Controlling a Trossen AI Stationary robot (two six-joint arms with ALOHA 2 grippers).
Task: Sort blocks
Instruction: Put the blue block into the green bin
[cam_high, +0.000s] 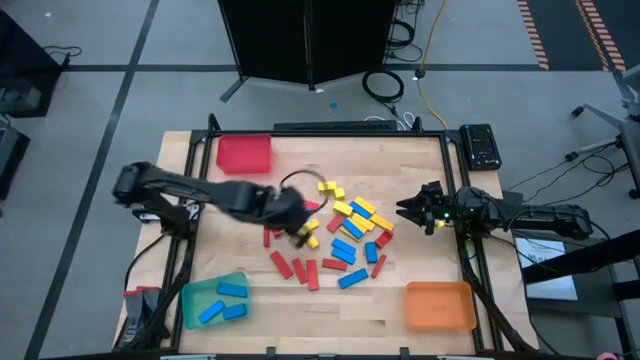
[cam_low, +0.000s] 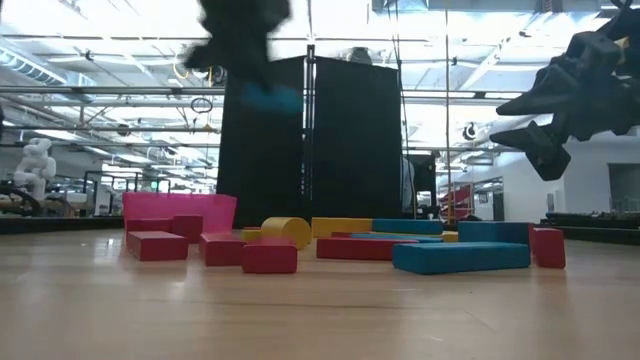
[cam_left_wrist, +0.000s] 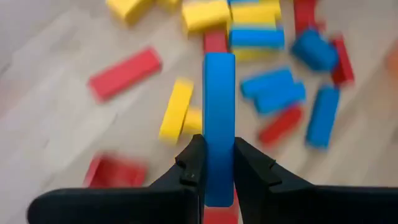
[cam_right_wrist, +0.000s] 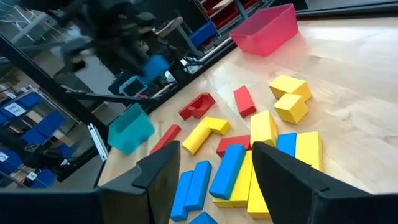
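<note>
Blue block (cam_left_wrist: 219, 112) — clamped, seemingly aloft — left gripper (cam_left_wrist: 219, 177).

You got bright, even overhead light w/ ceiling glare in the low view, soft shadows under the blocks (cam_low: 461, 257), heavy motion blur on the left arm (cam_high: 215, 195) in high & low views, and smeared left wrist bkgd.

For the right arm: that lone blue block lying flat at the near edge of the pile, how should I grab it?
Take the blue block from straight above, at its middle, fingers across the narrow width. It lies flat with bare wood along both long sides, so the open right gripper should fit. Red blocks sit near one end.
</note>
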